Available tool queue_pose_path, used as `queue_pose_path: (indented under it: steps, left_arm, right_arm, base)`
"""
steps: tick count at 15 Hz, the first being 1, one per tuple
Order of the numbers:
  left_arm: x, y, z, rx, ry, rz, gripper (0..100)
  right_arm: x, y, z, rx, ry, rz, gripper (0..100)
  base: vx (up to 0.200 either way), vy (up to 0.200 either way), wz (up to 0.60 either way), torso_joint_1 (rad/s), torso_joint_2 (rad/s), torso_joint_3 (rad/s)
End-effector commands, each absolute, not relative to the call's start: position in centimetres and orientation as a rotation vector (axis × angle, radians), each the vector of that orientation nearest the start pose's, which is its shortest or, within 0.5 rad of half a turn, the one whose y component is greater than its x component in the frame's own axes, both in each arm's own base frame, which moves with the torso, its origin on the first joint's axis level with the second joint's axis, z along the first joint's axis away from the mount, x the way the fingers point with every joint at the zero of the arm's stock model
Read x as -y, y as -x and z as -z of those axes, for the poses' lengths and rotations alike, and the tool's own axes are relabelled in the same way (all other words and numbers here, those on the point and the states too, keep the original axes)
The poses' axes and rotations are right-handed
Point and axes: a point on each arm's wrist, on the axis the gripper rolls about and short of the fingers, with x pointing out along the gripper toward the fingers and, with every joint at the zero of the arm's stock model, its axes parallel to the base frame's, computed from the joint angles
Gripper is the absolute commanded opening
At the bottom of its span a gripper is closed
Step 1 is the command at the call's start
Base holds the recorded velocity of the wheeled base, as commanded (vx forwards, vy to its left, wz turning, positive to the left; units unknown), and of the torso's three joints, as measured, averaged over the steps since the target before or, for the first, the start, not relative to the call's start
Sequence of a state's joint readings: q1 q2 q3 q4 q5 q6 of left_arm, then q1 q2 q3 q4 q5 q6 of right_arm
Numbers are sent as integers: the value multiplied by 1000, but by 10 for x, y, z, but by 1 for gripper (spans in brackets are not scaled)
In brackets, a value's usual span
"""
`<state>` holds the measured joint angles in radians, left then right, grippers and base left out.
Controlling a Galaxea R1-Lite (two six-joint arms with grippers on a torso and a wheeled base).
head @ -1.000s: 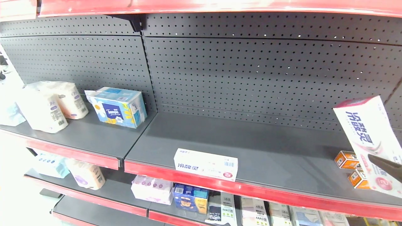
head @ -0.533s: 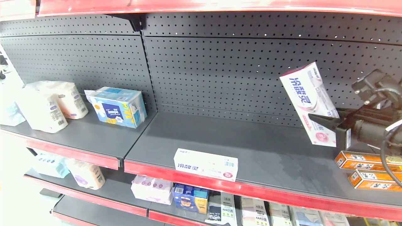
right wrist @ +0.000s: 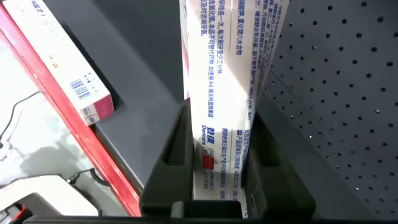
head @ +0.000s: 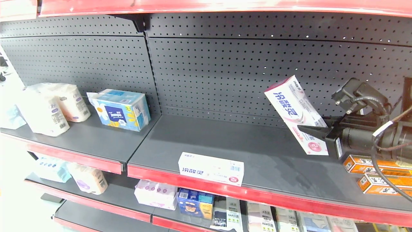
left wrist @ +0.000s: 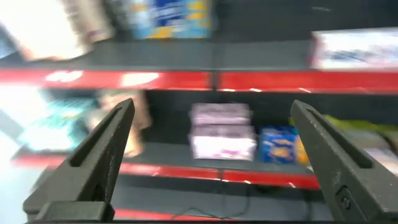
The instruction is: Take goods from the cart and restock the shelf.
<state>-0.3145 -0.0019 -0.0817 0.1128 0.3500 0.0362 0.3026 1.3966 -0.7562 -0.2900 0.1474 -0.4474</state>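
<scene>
We see the right gripper (head: 309, 132) clamped on the lower end of a long, slim white-and-pink toothpaste carton (head: 293, 108), its black wedge-shaped fingers (head: 313, 130) pressing the two broad glossy faces. The carton hangs tilted in the air above the right part of the shelf (head: 225, 138), its upper end leaning left in front of the pegboard back panel (head: 241, 71) (matte dark metal, punched with even rows of small holes). The shelf deck is smooth dark grey sheet metal with a glossy red front strip (head: 154, 177). A second toothpaste carton (head: 210, 168) of the same kind lies flat along the front edge, well apart from the held one. Two flat orange cartons (head: 376, 165) lie on the deck just below the right arm. Farther left sits a blue film-wrapped tissue pack (head: 120, 109) beside soft white paper rolls (head: 45, 108). The left gripper (left wrist: 211, 107) has its angular black jaws spread wide, holding nothing, facing blurred lower shelves.
</scene>
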Motion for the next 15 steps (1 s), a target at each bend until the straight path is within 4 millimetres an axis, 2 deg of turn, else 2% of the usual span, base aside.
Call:
queue_pose_path:
  steps: [1,7,8,10,12,14,15]
  left_arm:
    - [-17,27,-86,-33,-37,-59,100]
    - [-13,19,-89,-146,-72,-159,100]
    - [-10,20,-89,-162,-63,-309,100]
    - [-9,23,-88,-128,-50,-331,100]
    - [-7,25,-87,-95,-32,-269,100]
    - [-2,29,-86,-44,9,-75,100]
    - [-2,29,-86,-44,15,-62,100]
  right_arm:
    - [-72,-219,-223,-226,464,-513,0]
    - [-68,-214,-224,-224,462,-493,0]
    - [-66,-216,-225,-223,462,-482,0]
    - [-65,-216,-222,-237,462,-484,0]
    - [-65,-216,-219,-271,462,-497,0]
    - [-67,-222,-215,-299,466,-505,0]
    - [-67,-223,-215,-300,467,-507,0]
  base:
    - [0,0,0,0,0,0]
    - [0,0,0,0,0,0]
    - [0,0,0,0,0,0]
    - [0,0,0,0,0,0]
    - [0,0,0,0,0,0]
    - [0,0,0,0,0,0]
    - [0,0,0,0,0,0]
